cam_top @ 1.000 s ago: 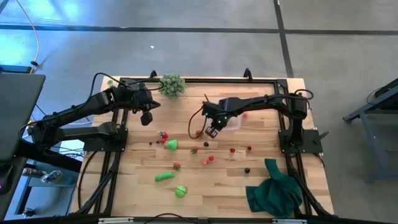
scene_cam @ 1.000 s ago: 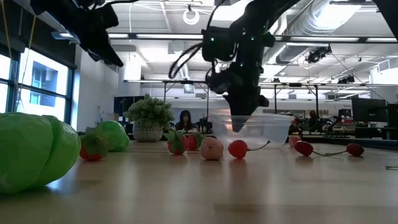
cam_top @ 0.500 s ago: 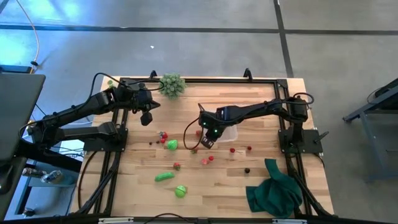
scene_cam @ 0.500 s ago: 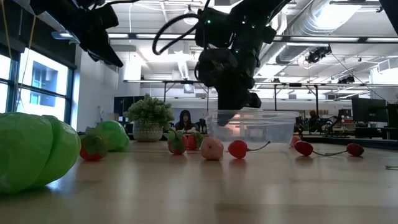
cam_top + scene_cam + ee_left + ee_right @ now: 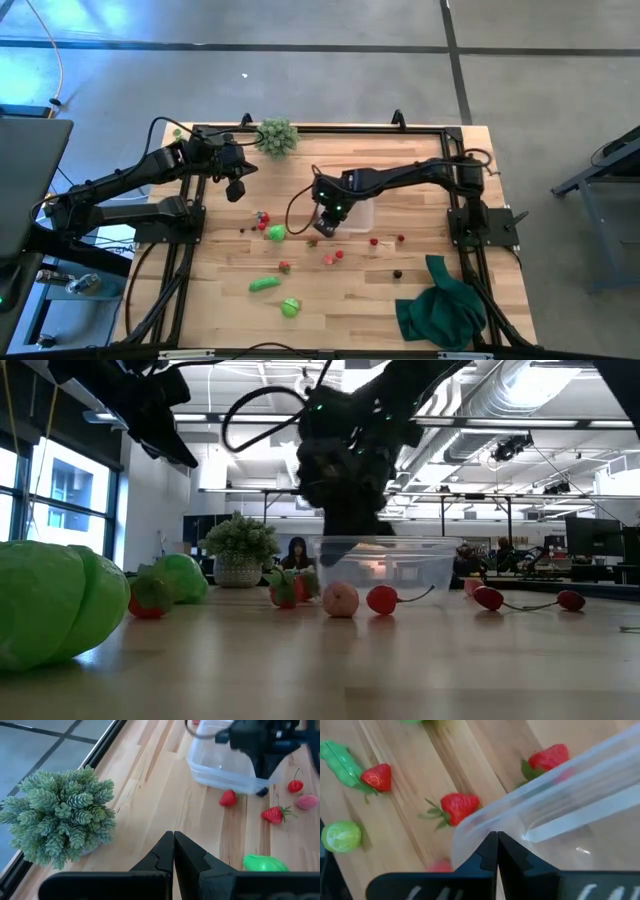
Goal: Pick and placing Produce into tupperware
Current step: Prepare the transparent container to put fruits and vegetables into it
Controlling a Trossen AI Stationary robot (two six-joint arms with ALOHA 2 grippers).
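Presently, right gripper (image 5: 326, 226): fingers pinched on the tupperware (image 5: 358, 213) rim, mid-table. Left gripper (image 5: 236, 189): fingers together, empty, raised near the potted plant (image 5: 277, 135). Produce (image 5: 264, 284): scattered on table (image 5: 340, 310).

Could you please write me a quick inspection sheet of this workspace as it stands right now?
Surface: pale wooden table in a dark frame.
Job's things: clear tupperware near the table's middle, looks empty; red berries, a green oblong piece and green round pieces loose on the wood.
Clutter: potted pale-green plant at the far edge; dark green cloth at the near right corner.
Grippers: right gripper shut on the tupperware's rim; left gripper jaws shut, empty, raised near the potted plant.
Cables: black cable looping by the right wrist.
Surroundings: grey floor around the table; a person far behind in the low view.
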